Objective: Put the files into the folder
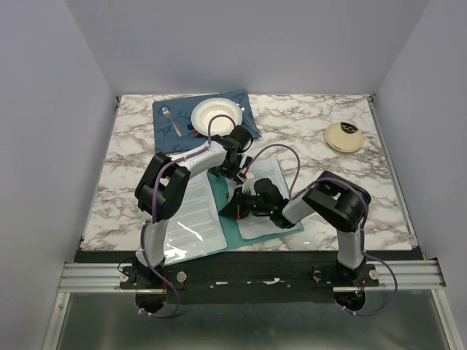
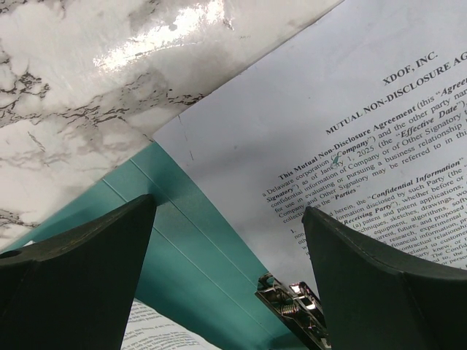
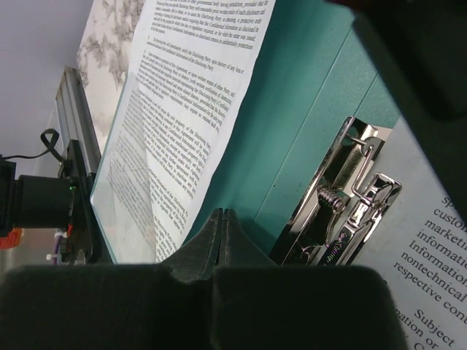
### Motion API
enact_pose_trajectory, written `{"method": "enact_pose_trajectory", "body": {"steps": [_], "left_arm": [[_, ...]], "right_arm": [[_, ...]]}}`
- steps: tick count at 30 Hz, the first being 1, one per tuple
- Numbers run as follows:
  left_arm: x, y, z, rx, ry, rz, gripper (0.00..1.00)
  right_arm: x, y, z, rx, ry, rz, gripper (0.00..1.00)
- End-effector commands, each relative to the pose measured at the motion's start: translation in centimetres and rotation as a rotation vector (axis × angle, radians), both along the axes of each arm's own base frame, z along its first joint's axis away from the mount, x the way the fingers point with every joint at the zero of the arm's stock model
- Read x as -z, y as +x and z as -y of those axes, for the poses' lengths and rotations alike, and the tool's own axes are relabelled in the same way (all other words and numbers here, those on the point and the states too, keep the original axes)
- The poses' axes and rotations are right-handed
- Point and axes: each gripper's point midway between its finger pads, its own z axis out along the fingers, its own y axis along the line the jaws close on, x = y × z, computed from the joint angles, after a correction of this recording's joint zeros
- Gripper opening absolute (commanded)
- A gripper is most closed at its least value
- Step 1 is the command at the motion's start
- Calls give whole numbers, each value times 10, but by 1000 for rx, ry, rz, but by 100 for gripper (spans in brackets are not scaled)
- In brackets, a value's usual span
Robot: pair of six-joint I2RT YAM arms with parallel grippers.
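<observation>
The released left tool (image 2: pixel 230 208) is hovering over the teal folder (image 2: pixel 190 240) and agreement sheet (image 2: pixel 314 124); the clenched right tool (image 3: pixel 222 219) is sitting beside its clip (image 3: pixel 343 204).

Files (image 2: pixel 292 109): "XDOF, INC." (non-disclosure agreement)

You'll find the folder (image 1: pixel 232 230) lying open and flat on the bench (image 1: pixel 124 175), close to the front edge and about mid-width. It is thin teal plastic with a shiny metal clip (image 3: pixel 350 204) at the spine. The files (image 1: pixel 191 215) are white sheets dense with black print. One sheet lies on the folder's left half and shows a glossy sheen. Another sheet (image 2: pixel 350 146), headed as a mutual non-disclosure agreement, lies on the right half, set at an angle, with its top edge reaching past the teal onto the marble.
</observation>
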Motion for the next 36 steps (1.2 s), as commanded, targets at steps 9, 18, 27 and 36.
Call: {"method": "enact_pose_trajectory", "body": {"steps": [9,18,27,36], "left_arm": [[27,-17,-19,43,99,-87,99],[9,-9,-12,49,61,-61,99],[-46,12,6,59,-72,9,99],[-133,37,-22,34,-341,75,99]], "right_arm": [[34,-14,36,107,-60,-175,25],[-42,22,2,83,57,5,30],[-79,32,6,89,22,113,47],[-48,42,30,141,-342,112,57]]}}
